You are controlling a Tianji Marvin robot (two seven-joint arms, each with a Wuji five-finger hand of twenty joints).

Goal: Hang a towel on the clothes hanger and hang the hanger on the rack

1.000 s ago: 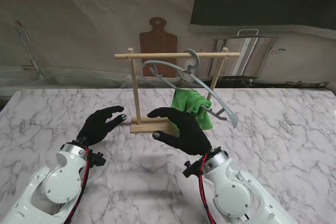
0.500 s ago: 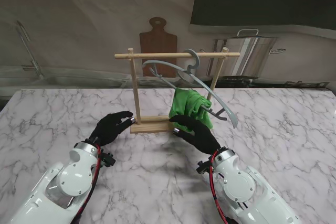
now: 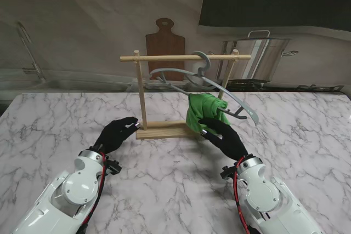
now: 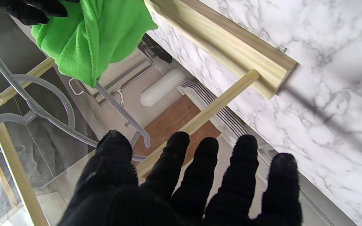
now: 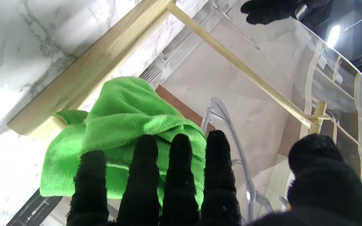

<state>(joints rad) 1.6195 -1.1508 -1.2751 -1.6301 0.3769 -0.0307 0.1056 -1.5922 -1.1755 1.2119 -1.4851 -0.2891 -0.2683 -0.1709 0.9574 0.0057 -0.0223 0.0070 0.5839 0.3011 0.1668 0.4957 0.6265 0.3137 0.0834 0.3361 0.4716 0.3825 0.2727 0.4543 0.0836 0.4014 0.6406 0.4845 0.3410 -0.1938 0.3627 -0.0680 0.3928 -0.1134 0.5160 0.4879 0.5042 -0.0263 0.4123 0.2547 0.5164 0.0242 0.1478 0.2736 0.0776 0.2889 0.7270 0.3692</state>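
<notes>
Hanger point(image 3: 219, 87) hooked over the top rail of the wooden rack point(image 3: 143, 94); hook sits on the rail, body tilted, right end dropping lower. Green towel point(image 3: 204, 110) draped over the hanger's lower bar, bunched rather than spread, hanging just above the rack's base board.

Both main steps look done, judging from how things lie: towel on hanger, hanger on rack. What seems left is tidying or simply letting go and clearing out.

Right hand point(image 3: 225, 135) reaches to the towel from nearer to me. In the right wrist view its fingers point(image 5: 181, 163) lie flat and extended in front of the towel's near side, thumb well apart. Not a closed grasp; looks released, touching or just beside the cloth. Cannot tell if it presses.

Left hand point(image 3: 116, 132) on the left, near the rack's left post and base end. Left wrist view shows fingers spread, nothing held, post just beside the fingertips point(image 4: 178, 141); contact with the post uncertain.

Marble table point(image 3: 307, 130) under everything
</notes>
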